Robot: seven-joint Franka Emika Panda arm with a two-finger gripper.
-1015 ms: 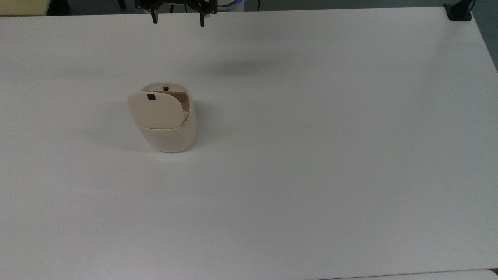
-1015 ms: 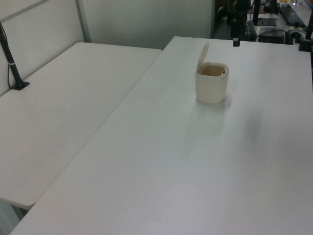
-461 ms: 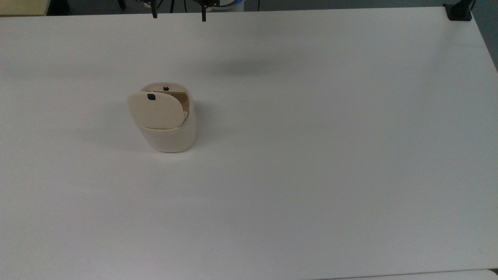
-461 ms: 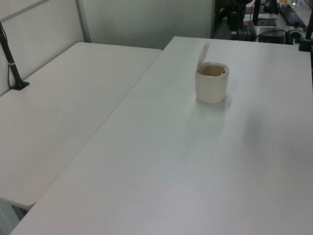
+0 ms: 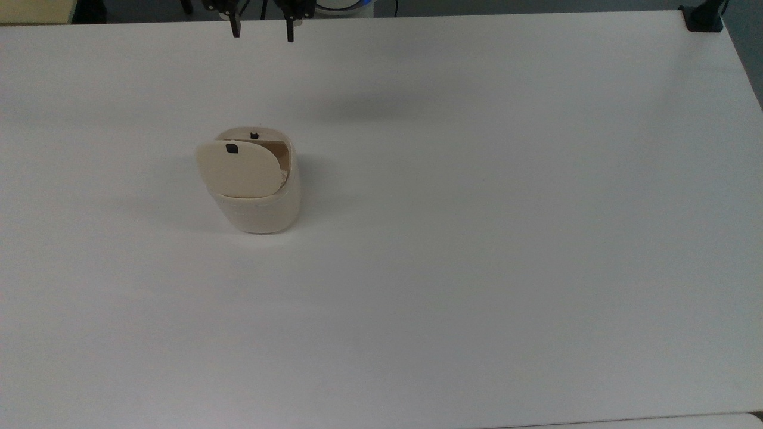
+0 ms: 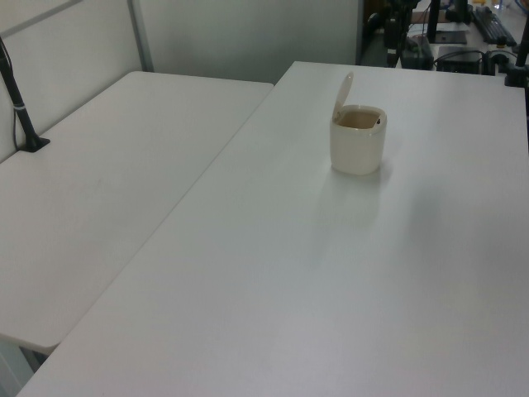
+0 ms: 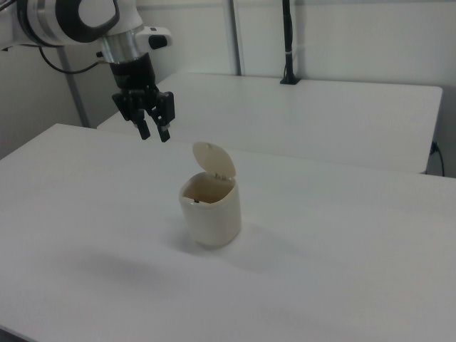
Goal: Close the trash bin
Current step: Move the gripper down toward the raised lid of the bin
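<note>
Tool fingers apart, holding nothing, touching nothing; it hangs in the air above the bench, well apart from the trash bin. In the top view the tool sits at the bench's far edge, with its two black fingertips poking down over the white surface and the rest cut off by the frame's top. In the left view the tool is too dark against the clutter past the far edge to make out.

Trash bin is upright on the bench, in the far half, nearer the top view's left edge than the right. Cream-beige, rounded-square body. Lid is raised and standing nearly upright on its hinge, so the bin is open. Small black square mark near the lid's free edge. Inside of the bin looks tan in the left view; contents can't be made out.
</note>
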